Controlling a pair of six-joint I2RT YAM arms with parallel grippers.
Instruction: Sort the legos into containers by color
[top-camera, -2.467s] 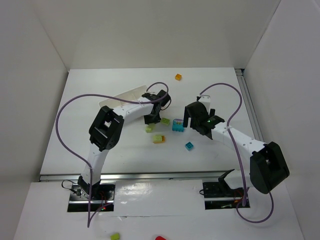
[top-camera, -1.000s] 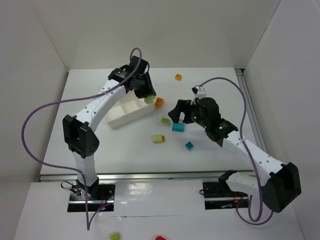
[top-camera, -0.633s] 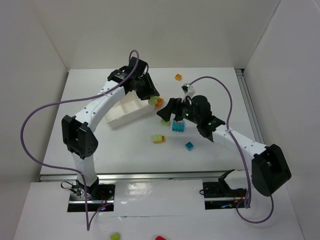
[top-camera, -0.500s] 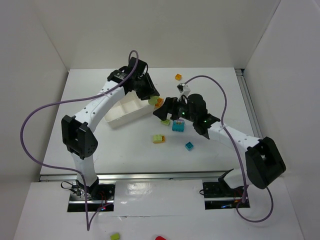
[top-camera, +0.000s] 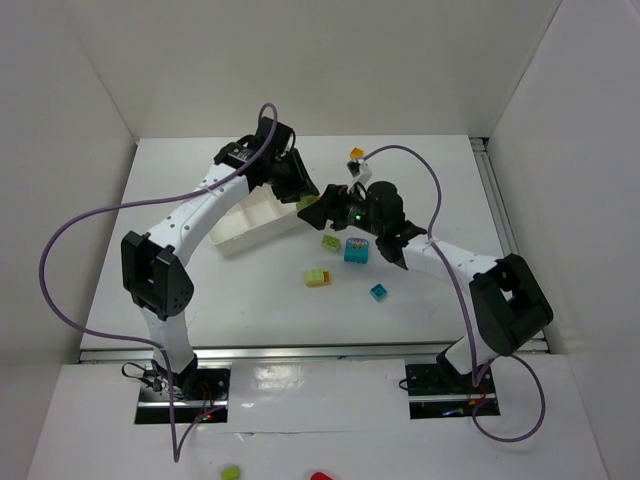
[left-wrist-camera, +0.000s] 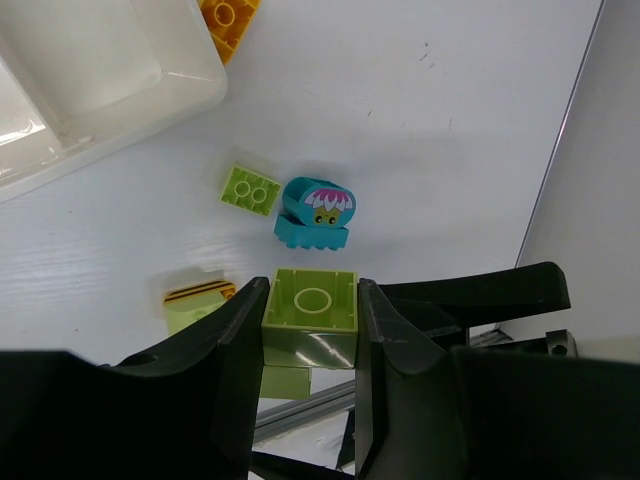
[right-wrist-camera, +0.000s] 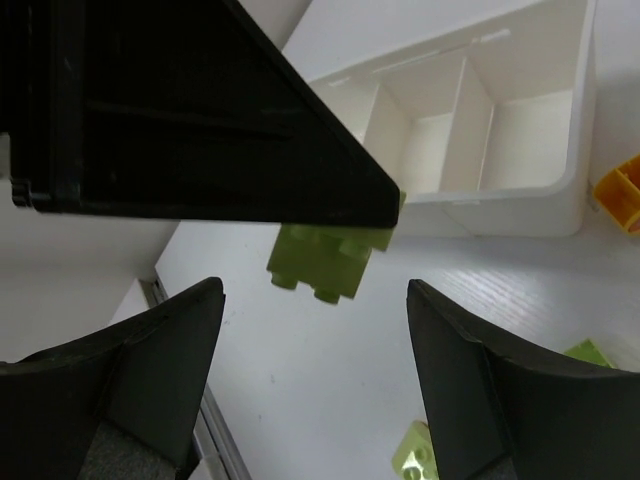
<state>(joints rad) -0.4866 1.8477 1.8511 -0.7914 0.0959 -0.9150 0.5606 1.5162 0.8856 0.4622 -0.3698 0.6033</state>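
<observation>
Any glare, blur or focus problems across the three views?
Left wrist: glare streak on the held lime brick, hot spots on the tray, left fingers soft. Right wrist: right fingers out of focus, tray sharp. Top external: even light, reflections on the glossy strip at the near edge.

No words, numbers or brand marks can be read anywhere in these views. The only print is a picture on the cyan block (left-wrist-camera: 315, 210): a pink-and-white flower above a small yellow face. It lies just beyond the lime brick (left-wrist-camera: 310, 318) gripped in the left claw (left-wrist-camera: 310, 300). Just left of that claw's tips, a striped brick (left-wrist-camera: 197, 302) bears dark bands, too blurred to read.
</observation>
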